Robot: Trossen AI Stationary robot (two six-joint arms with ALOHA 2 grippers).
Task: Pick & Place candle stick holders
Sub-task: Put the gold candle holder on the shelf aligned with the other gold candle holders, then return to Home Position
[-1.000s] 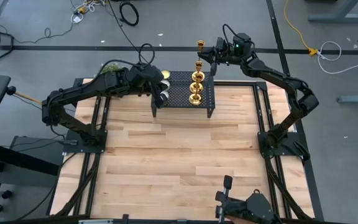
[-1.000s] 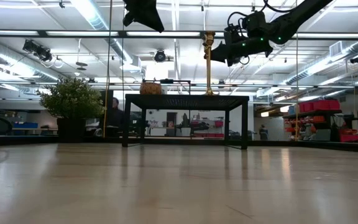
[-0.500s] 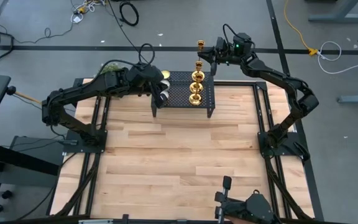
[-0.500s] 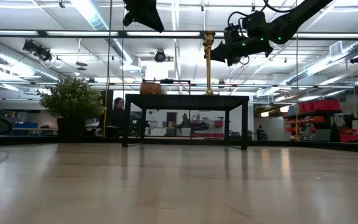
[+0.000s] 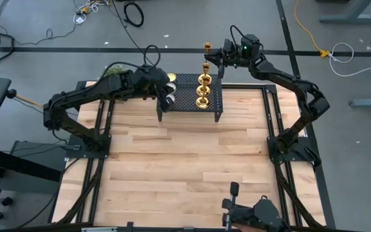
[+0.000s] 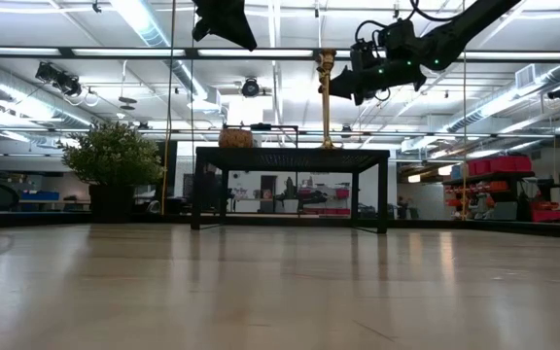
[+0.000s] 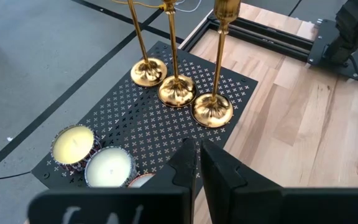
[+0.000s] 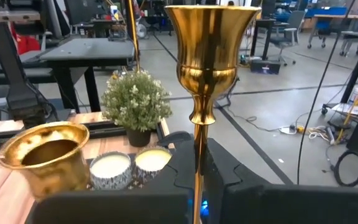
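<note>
polished brass, mirror-bright: three candle stick holders [image 7: 178,87], each with a round flared base, a thin straight stem and a small cup on top. they stand upright in a close row on a black perforated metal stand [image 5: 192,95], a flat plate punched with small cross-shaped holes and carried on four slim legs. the bases sit near one another; whether they touch cannot be told.

right gripper [image 5: 219,60] is over the far end of the stand, by the upper part of the tallest holder. its fingers are closed. in the right wrist view the stem runs straight up from between them, with the goblet-shaped cup [image 8: 211,46] standing above. the hold is taken as a grip on that stem, though the contact point itself is hidden. in the low view this holder [image 6: 326,97] rises from the stand top to the gripper. whether its base rests on the plate cannot be told.

left gripper [image 7: 196,163] hovers above the near side of the stand, fingers pressed almost together with only a narrow slit between them, holding nothing. just ahead of it lie the three brass bases. to one side of it are pale candles [image 7: 109,167] in fluted paper-like cups, smooth and matte on top.

small potted plant [image 8: 136,99] with pale green foliage stands beyond the candles. butcher-block wooden table [image 5: 185,161], light grain, carries the stand.
</note>
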